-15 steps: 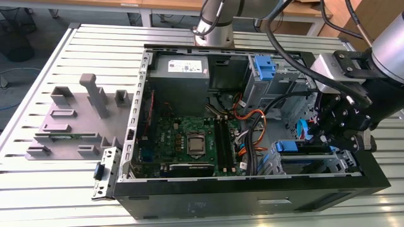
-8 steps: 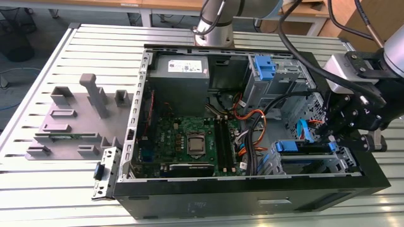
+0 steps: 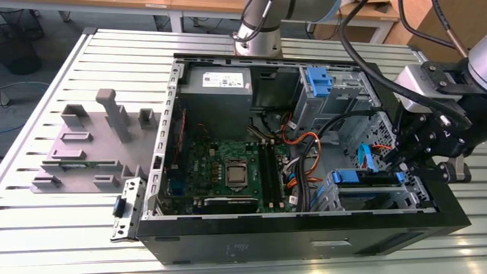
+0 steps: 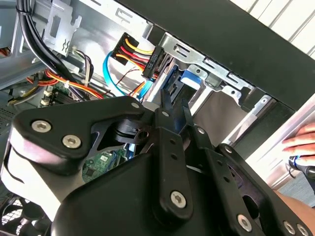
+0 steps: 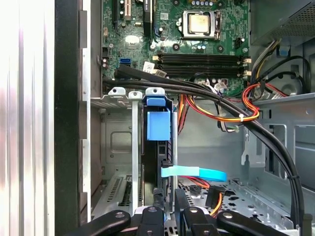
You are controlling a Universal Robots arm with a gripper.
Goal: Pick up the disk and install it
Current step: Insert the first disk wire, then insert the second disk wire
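In the exterior view, the black gripper (image 3: 426,149) hangs over the drive cage at the exterior view's right of the open black computer case (image 3: 304,240), which lies on the slatted metal bench (image 3: 84,228). Just beside it sits the disk (image 3: 366,178), a flat drive edged with blue plastic carrier rails, partly inside the grey metal drive cage (image 3: 343,197). Its long axis seems to run across the case toward the green motherboard (image 3: 228,168).

In the second wrist view, the fingers (image 4: 165,105) are nearly together, tips just beside the disk's blue rail (image 4: 189,78); I cannot tell whether they pinch it. A red, yellow and black power plug (image 4: 140,56) hangs close by, and a person's hand (image 4: 301,140) shows at the edge.

In the first wrist view, the disk (image 5: 158,147) stands on edge in the cage, blue tab toward the motherboard (image 5: 172,44), its length running from there toward the fingers (image 5: 158,200). A light blue flat data cable (image 5: 194,173) lies across it. Likely risks: that cable or the black cable bundle (image 5: 236,115) snagging, or the rails jamming if the disk is pushed askew.
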